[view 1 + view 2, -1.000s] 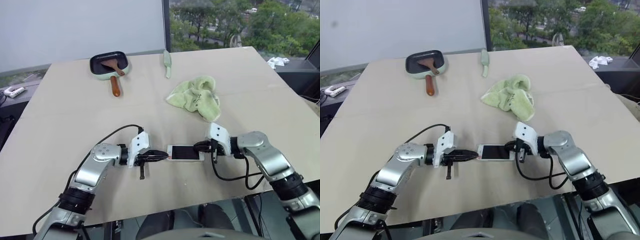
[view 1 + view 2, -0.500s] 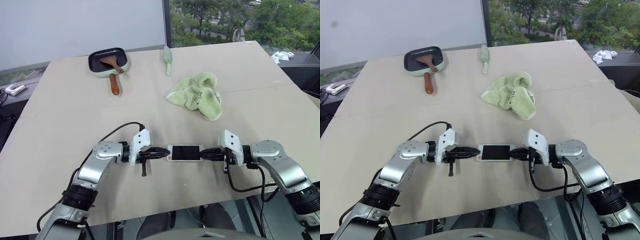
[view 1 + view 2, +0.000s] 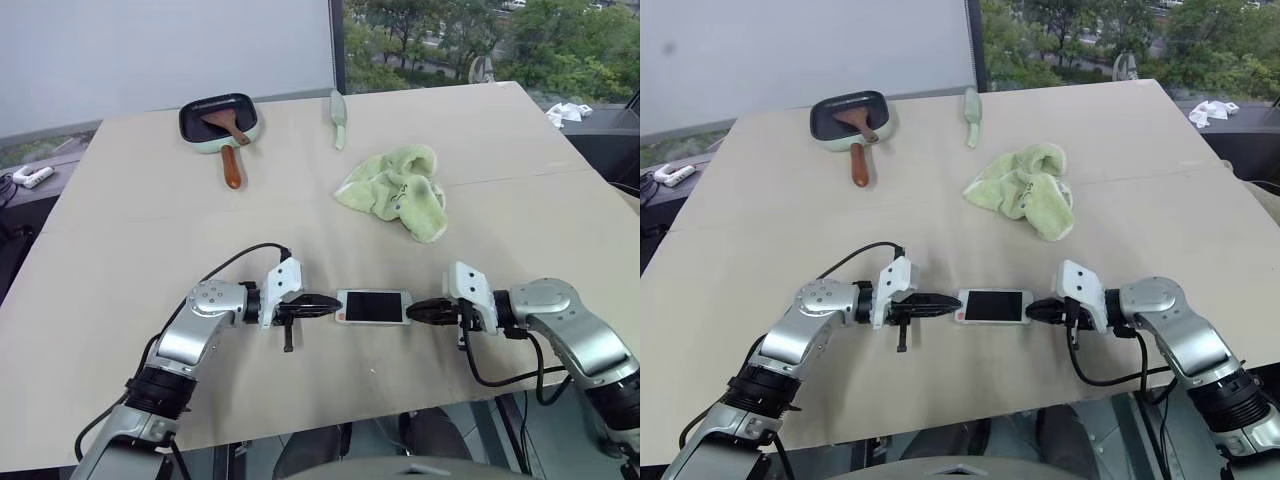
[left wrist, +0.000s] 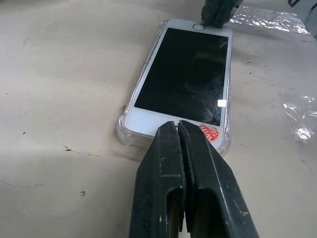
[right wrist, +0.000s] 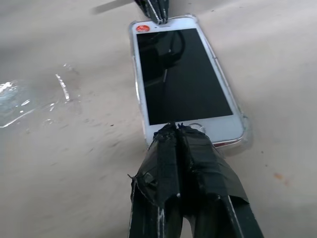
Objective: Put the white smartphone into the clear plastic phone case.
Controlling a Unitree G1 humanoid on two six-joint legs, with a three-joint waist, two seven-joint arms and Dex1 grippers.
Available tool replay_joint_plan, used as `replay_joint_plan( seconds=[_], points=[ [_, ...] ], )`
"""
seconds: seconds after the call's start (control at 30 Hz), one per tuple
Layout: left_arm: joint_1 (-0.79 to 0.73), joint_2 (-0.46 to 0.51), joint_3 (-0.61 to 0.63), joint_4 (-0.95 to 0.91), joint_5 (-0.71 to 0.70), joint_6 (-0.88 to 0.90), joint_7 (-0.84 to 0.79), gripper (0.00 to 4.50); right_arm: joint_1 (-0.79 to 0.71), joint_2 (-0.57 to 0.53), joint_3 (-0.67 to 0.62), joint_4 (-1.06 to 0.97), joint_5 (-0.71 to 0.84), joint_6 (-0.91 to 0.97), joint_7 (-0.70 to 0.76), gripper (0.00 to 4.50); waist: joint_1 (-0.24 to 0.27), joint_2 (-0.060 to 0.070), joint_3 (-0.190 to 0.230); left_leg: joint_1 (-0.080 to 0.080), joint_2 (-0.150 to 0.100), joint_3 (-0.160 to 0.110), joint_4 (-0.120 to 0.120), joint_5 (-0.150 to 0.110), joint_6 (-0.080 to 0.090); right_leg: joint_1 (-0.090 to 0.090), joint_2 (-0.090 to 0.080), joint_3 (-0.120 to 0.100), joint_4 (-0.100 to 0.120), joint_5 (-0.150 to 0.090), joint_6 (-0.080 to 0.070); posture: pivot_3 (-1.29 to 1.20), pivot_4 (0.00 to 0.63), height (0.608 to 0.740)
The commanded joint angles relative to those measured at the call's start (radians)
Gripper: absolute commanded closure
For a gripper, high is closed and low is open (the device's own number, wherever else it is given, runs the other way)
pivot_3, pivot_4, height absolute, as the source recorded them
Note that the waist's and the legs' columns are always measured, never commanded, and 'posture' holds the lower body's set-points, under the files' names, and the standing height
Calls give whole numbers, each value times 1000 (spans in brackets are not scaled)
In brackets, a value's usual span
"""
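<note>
A white smartphone (image 3: 373,306) lies face up near the front edge of a pale table (image 3: 120,230), its black screen up and its body sitting inside a clear plastic phone case (image 4: 124,134), whose transparent rim shows around the phone's corners. The left gripper (image 3: 328,304) points in from the robot's left with both fingers pressed together, its tip at the end of the phone that bears a small red sticker (image 4: 210,132). The right gripper (image 3: 416,311) points in from the opposite side, fingers likewise closed, its tip at the home-button end. Neither holds anything. Meeting the phone end to end, they seem placed to press it down and seat it fully in the case.
</note>
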State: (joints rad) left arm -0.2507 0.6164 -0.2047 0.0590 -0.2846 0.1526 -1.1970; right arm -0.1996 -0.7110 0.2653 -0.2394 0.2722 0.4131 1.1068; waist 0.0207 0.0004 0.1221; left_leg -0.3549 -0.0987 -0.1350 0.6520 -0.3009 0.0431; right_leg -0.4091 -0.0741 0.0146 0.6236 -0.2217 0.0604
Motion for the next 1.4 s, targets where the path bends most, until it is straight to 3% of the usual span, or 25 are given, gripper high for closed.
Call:
replay_joint_plan(
  seconds=[0.03,1.4],
  points=[
    [6,10,-8,15,25,12,-1,4442,49,-25,64,27,-27,45,28,4500,-1,0,0,0,0,0,0,0,0,0,0,0,0,0,0,0,150,740],
    [11,30,9,-5,20,24,2,4442,-29,-9,255,124,-251,4,30,4500,-10,-11,-8,11,4,1,0,-1,1,9,4,0,1,0,0,0,150,740]
  ],
)
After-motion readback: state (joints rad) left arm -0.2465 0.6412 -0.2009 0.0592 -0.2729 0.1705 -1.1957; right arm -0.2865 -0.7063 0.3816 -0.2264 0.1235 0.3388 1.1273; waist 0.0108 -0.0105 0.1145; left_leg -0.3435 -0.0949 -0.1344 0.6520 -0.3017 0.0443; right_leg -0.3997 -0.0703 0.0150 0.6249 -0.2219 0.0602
